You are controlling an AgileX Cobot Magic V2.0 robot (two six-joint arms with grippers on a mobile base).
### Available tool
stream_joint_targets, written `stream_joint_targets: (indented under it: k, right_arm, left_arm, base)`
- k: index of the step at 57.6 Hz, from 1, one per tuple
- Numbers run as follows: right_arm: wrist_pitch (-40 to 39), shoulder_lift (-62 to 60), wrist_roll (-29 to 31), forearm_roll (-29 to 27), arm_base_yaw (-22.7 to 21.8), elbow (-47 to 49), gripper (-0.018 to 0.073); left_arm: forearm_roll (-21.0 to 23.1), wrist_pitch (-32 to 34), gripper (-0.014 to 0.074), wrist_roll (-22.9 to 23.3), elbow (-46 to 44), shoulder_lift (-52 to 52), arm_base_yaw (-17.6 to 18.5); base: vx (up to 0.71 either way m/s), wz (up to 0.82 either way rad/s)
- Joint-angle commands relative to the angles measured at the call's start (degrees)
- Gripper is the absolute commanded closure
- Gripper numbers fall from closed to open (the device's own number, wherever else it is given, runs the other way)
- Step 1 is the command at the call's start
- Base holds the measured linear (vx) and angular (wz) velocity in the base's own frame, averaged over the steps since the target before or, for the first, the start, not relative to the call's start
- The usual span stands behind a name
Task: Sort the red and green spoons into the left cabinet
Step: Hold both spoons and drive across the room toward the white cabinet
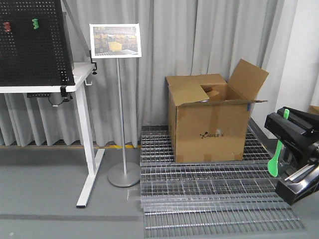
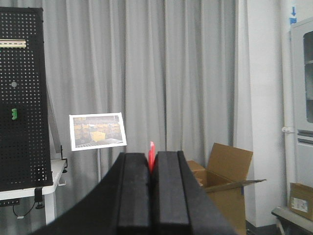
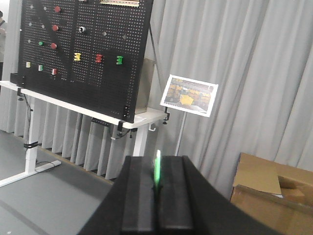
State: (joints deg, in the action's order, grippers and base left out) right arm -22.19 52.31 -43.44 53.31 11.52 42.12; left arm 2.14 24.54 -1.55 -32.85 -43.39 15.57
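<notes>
In the left wrist view my left gripper (image 2: 152, 160) is shut on a red spoon (image 2: 151, 152); only the spoon's thin red edge sticks up between the two black fingers. In the right wrist view my right gripper (image 3: 157, 169) is shut on a green spoon (image 3: 157, 170), seen edge-on between the fingers. In the front view the right gripper (image 1: 280, 128) is at the right edge, with the green spoon (image 1: 274, 162) hanging bowl-down below it. The left gripper is out of the front view. Part of a white cabinet (image 2: 301, 98) with a glass door stands at the far right.
An open cardboard box (image 1: 209, 124) stands on metal floor grating (image 1: 209, 189). A sign on a pole stand (image 1: 115, 41) is to its left. A white table (image 1: 45, 84) with a black pegboard (image 1: 30, 40) stands at the left. Grey curtains hang behind.
</notes>
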Motion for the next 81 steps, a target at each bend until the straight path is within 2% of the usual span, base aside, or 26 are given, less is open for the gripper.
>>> stream_joint_targets:
  k: [1, 50, 81]
  right_arm:
    - [-2.5, -0.6, -0.3, -1.2, 0.0, 1.7, 0.0568]
    - [-2.5, -0.5, -0.3, -1.2, 0.0, 1.7, 0.0568]
    - [-2.7, 0.0, -0.3, -1.2, 0.0, 1.7, 0.0568]
  left_arm:
    - [0.1, 4.5, 0.0485, 0.3, -1.7, 0.5, 0.4]
    - [0.1, 4.5, 0.0485, 0.3, -1.7, 0.5, 0.4]
    - [0.1, 4.5, 0.0485, 0.3, -1.7, 0.5, 0.4]
  base:
    - [0.53, 0.03]
    - [0.47, -0.03]
    - [0.18, -0.23]
